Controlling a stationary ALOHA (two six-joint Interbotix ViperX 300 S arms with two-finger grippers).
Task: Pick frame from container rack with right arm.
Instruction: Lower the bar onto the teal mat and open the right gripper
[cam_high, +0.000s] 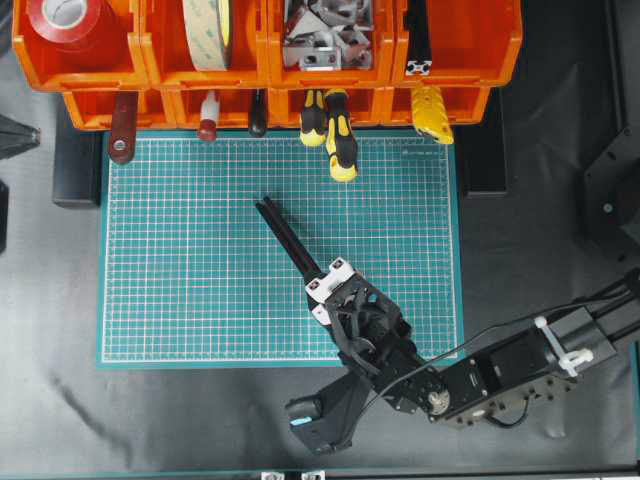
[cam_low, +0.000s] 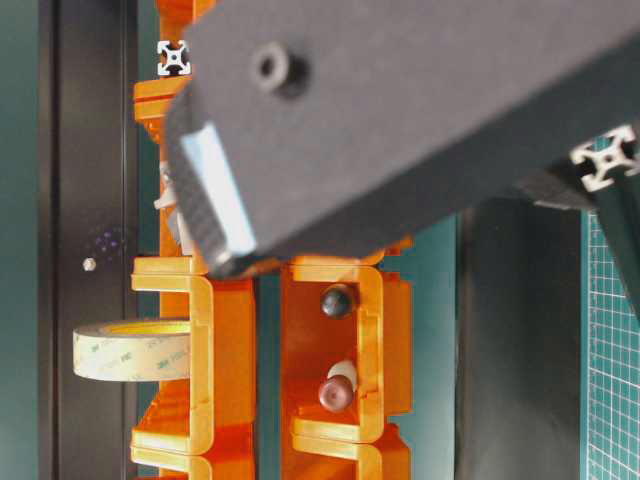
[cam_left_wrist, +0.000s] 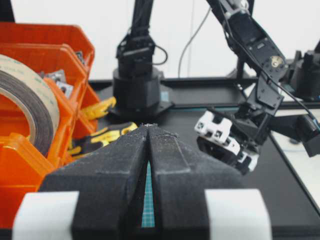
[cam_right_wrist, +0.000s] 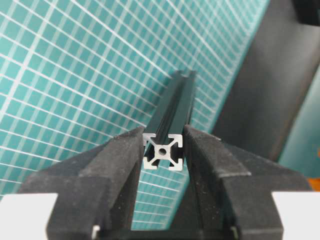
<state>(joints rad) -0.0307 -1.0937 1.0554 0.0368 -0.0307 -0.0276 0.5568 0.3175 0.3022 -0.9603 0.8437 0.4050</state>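
My right gripper is shut on the near end of the frame, a slim black grooved bar that it holds over the green mat, pointing up-left toward the container rack. In the right wrist view the pads clamp the bar just behind its silvery slotted end face. The held end also shows in the table-level view. A second frame lies in the rack's upper right bin. My left gripper is shut and empty, beside the rack's left part.
The rack holds a red tape roll, a beige tape roll, metal brackets and yellow-and-black screwdrivers sticking out over the mat's far edge. Part of the right arm blocks much of the table-level view.
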